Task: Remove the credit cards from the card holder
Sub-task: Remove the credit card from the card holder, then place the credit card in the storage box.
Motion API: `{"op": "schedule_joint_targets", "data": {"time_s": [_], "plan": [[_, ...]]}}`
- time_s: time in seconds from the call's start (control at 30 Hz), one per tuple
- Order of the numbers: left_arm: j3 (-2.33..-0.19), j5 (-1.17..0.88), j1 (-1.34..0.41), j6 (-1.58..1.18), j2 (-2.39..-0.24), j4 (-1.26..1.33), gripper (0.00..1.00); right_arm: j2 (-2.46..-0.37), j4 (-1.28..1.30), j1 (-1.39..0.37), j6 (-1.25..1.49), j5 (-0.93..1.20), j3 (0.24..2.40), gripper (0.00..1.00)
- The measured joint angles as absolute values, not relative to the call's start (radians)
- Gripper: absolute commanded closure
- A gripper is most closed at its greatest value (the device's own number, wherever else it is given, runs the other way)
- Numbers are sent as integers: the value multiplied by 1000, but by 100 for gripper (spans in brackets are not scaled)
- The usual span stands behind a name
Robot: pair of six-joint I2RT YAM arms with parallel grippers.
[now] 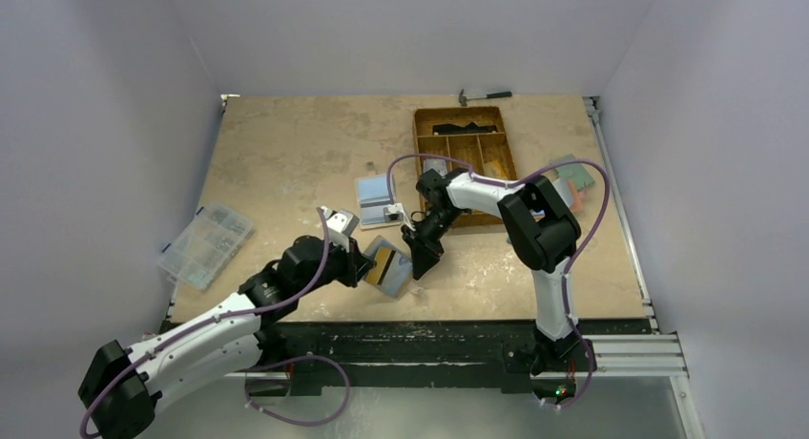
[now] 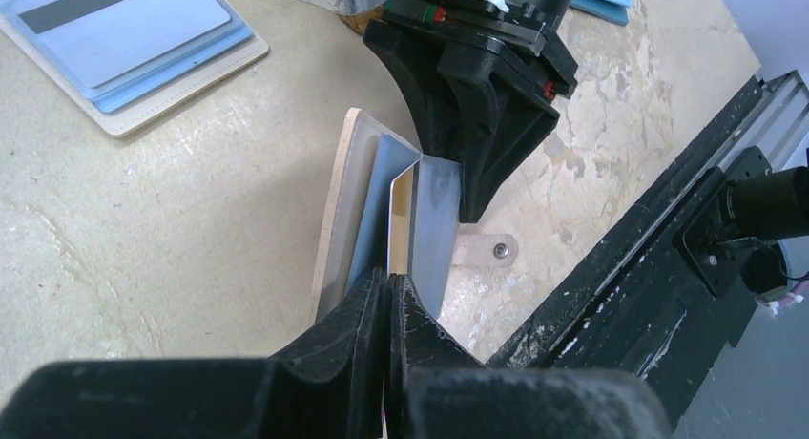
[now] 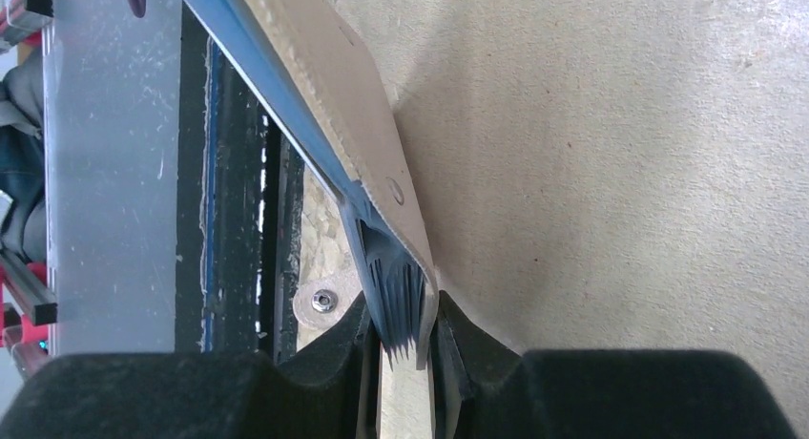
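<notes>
I am watching the card holder (image 2: 339,219) being held up off the table (image 1: 286,153) between the two arms, near the front edge. It is standing on edge and spreading partly open, with its tan cover facing the back of the table and its blue and grey inner faces showing. The left gripper (image 2: 389,284) is pinching fully closed on the thin edge of a credit card (image 2: 403,219), whose gold face is standing in the fold between those inner faces. The right gripper (image 3: 405,326) is coming in from the opposite side and clamping the holder's outer edge, so the tan cover and the stacked blue pocket layers are sitting squeezed between its fingers. Behind them I am seeing a second holder (image 2: 134,124) lying open and flat on the table, well apart from the held one, with a grey striped card (image 2: 143,38) resting on its blue face.
</notes>
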State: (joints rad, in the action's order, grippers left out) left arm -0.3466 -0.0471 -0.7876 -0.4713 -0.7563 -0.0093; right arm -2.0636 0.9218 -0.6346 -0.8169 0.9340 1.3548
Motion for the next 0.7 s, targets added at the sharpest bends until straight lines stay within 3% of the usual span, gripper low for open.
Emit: {"op": "schedule_joint_targets", "data": {"time_s": [0.3,0.7], "plan": [[-397,-17,-788,-488,-723,-71,100,-2064,899,-640,-772,891,1351,47],[-437,-19,-788,-496,-710,-79,100,-1977,877,-641,-755,842,1336,37]]}}
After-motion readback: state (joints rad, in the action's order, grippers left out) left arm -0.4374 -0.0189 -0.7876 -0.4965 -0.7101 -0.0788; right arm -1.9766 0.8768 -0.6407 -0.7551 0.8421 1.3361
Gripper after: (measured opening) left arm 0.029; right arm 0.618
